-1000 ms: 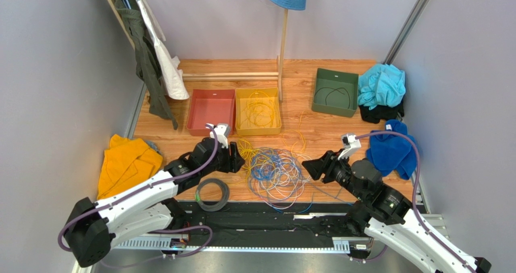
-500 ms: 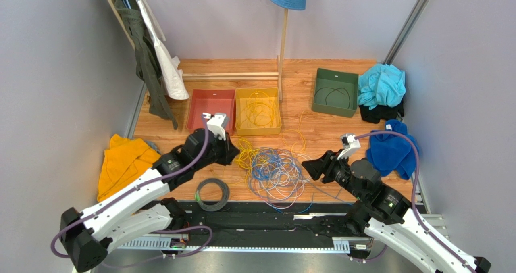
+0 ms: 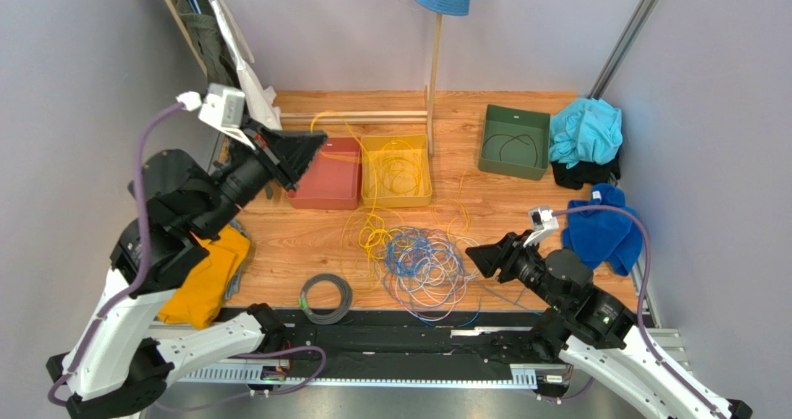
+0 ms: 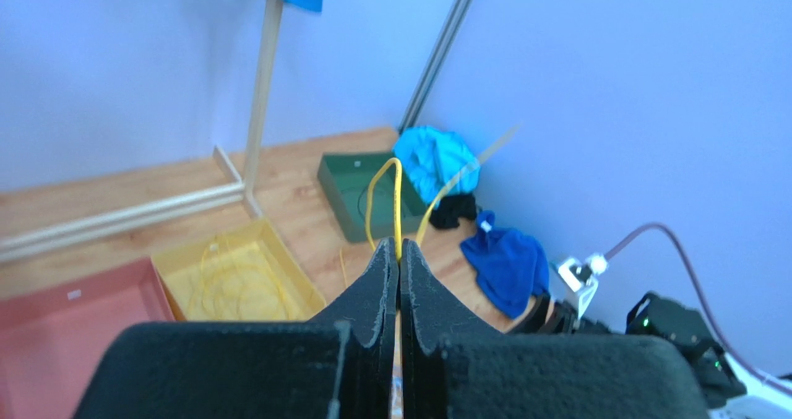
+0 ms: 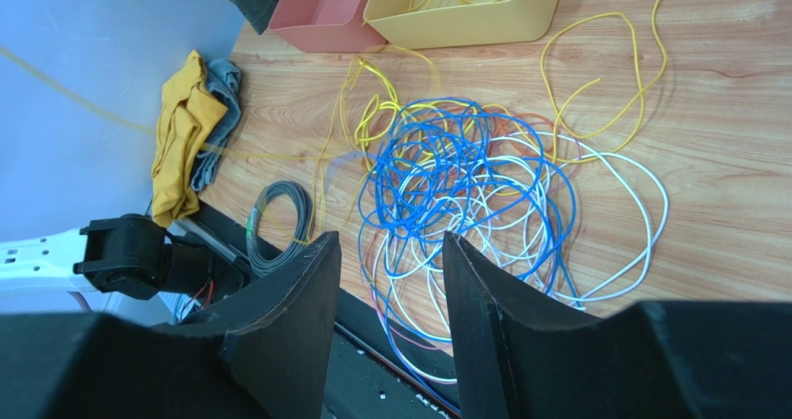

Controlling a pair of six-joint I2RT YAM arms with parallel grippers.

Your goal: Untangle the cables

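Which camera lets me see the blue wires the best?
The right wrist view: the blue wires are close and large there, with the loops clear. The top external view shows them small, in the middle. The left wrist view misses them; there the left gripper pinches a yellow wire.

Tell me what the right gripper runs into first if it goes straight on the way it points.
Perhaps the bins: the open right gripper points nearly level, over the blue and pale loops of the tangle and toward the bins. How far off they lie is unclear.
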